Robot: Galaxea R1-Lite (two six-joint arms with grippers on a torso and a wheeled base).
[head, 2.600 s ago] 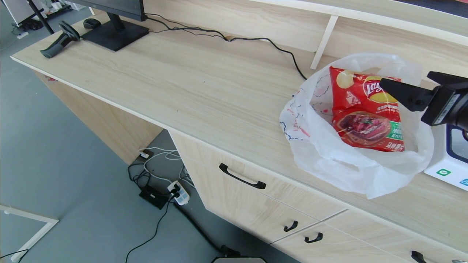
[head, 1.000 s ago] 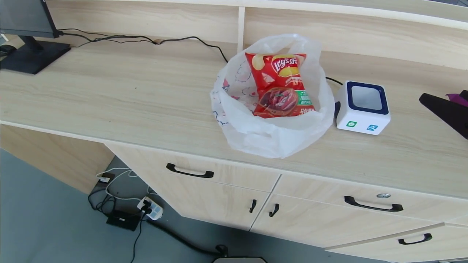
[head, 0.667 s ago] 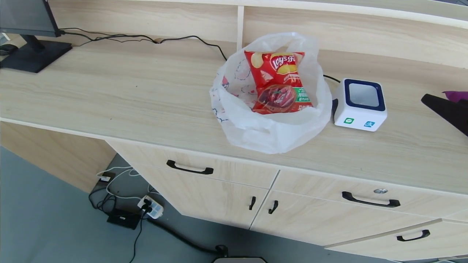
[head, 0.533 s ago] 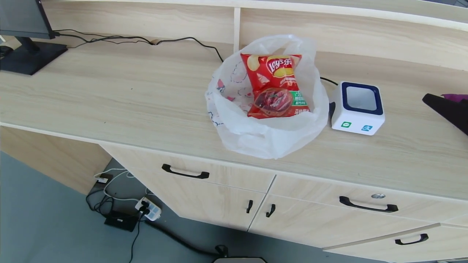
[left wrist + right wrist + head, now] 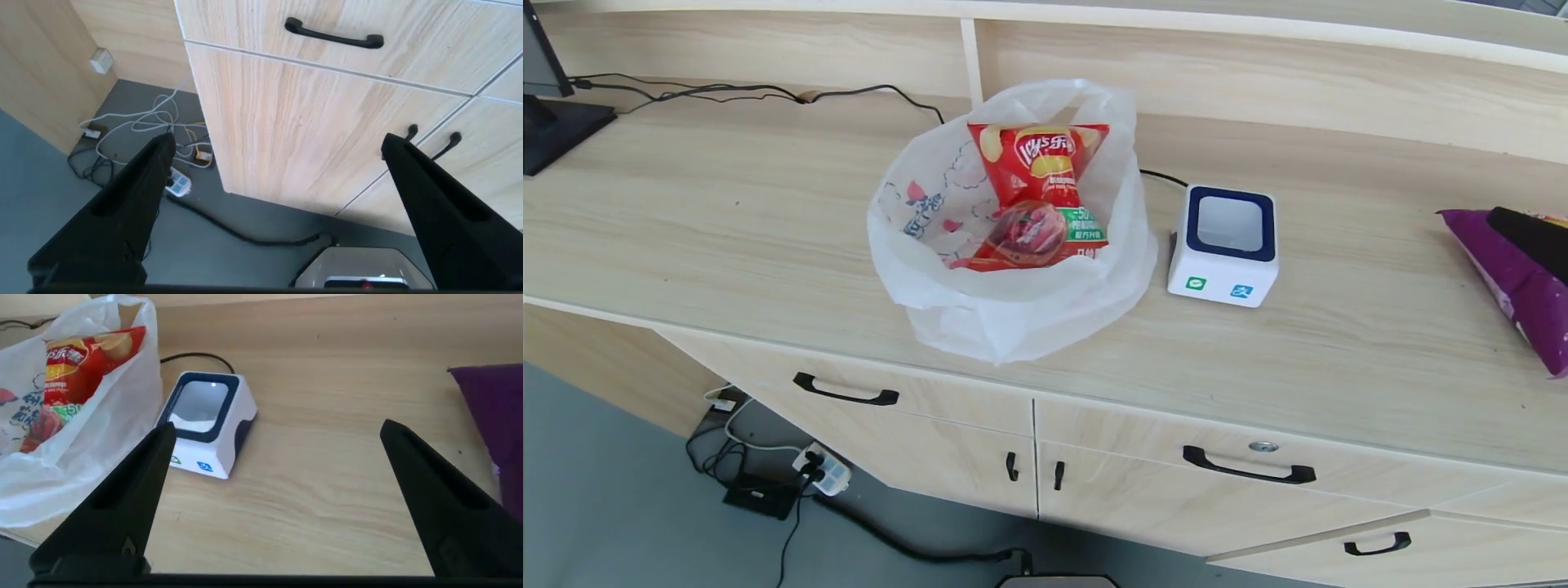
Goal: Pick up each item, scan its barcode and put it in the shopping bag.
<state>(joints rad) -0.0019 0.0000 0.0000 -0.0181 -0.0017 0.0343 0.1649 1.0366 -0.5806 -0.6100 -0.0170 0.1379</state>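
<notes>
A white plastic shopping bag (image 5: 1013, 302) stands on the wooden counter with a red chips packet (image 5: 1037, 175) upright inside it. Just right of the bag sits a white barcode scanner (image 5: 1223, 245) with a dark blue frame. A purple snack packet (image 5: 1515, 282) lies at the counter's far right. One black finger (image 5: 1534, 235) of my right gripper hangs over that packet. In the right wrist view my right gripper (image 5: 278, 498) is open and holds nothing, with the scanner (image 5: 204, 416), the bag (image 5: 98, 449) and the purple packet (image 5: 490, 408) ahead of it. My left gripper (image 5: 278, 204) is open below the counter, facing the drawers.
A raised wooden ledge (image 5: 1258, 73) runs along the counter's back. A black cable (image 5: 727, 90) trails along it to a monitor base (image 5: 556, 131) at the far left. Drawers with black handles (image 5: 845, 396) sit under the counter. Cables and a power strip (image 5: 821, 478) lie on the floor.
The head camera has swung right, bringing the purple packet into view. My right gripper, earlier over the shopping bag's edge, now hangs past the scanner above the purple packet.
</notes>
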